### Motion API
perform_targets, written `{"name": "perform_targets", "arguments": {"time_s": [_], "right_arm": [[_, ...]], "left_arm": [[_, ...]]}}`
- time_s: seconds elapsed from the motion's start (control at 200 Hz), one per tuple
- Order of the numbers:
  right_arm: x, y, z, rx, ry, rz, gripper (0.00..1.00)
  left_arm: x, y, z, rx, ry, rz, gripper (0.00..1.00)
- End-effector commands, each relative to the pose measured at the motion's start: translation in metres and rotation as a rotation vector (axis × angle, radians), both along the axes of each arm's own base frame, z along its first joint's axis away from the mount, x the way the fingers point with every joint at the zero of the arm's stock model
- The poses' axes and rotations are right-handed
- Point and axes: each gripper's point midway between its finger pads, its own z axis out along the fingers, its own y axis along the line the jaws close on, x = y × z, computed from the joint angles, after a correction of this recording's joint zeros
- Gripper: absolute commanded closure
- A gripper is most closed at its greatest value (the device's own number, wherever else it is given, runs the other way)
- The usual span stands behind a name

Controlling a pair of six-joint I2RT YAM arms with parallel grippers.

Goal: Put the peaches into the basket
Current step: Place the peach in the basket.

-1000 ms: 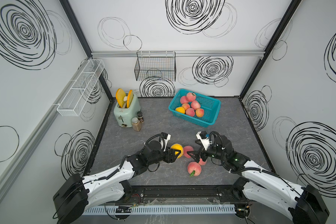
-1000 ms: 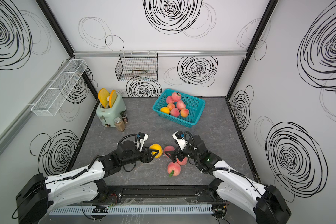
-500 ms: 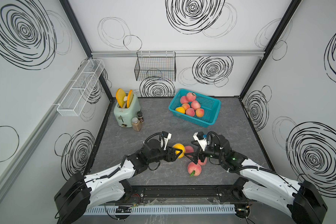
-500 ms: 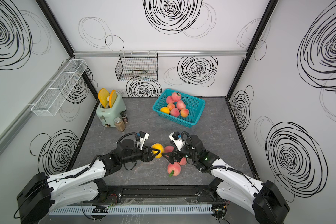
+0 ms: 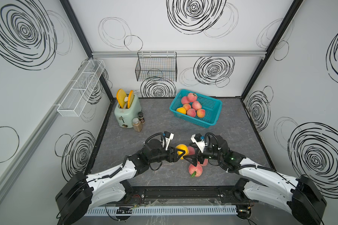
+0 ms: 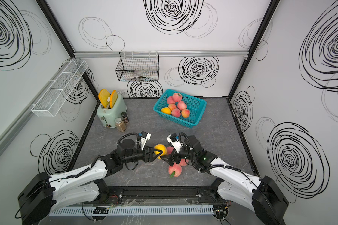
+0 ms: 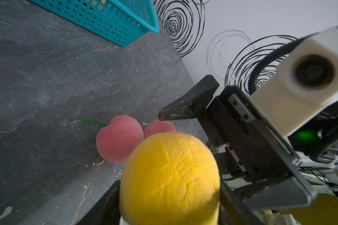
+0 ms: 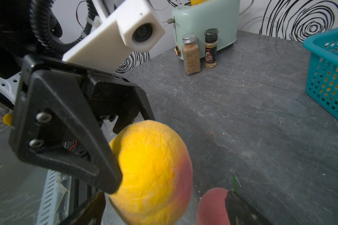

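White walls (image 5: 154,23) scrawled with black swirls close in the left, far and right sides, joined by black corner posts (image 5: 76,29). An aluminium rail (image 5: 203,54) crosses the far wall and carries a black wire basket (image 5: 156,70); a long white mesh rack (image 5: 80,91) hangs on the left wall. The desk (image 5: 232,136) is dark grey, veined like slate. The light is soft and even, seemingly from overhead.

Yellow peach (image 5: 181,148): you hold it in the left end effector (image 5: 182,153), front-centre.
Pink peaches (image 5: 195,169): three clustered on the counter (image 5: 125,140), just beside it.
Basket (image 5: 195,122): turquoise, rear right, holding seven more peaches (image 5: 191,112).
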Motion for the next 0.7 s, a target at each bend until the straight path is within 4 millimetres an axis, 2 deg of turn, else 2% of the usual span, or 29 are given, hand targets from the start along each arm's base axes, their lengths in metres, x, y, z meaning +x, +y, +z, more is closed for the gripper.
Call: {"name": "perform_targets", "arguments": {"time_s": [0.0,0.53,0.695], "right_arm": [[0.006,0.012,0.024,0.045,-0.073,0.023,0.01],[-0.001,0.029,0.018,0.022,-0.079,0.092,0.00],[-0.003,0.030,0.018,0.029,-0.083,0.109,0.13]], "left_arm": [[0.000,-0.009,0.016,-0.057,-0.018,-0.036,0.36],[0.002,-0.014,0.021,-0.060,-0.027,-0.055,0.36],[0.001,-0.015,0.023,-0.067,-0.030,-0.058,0.36]]}}
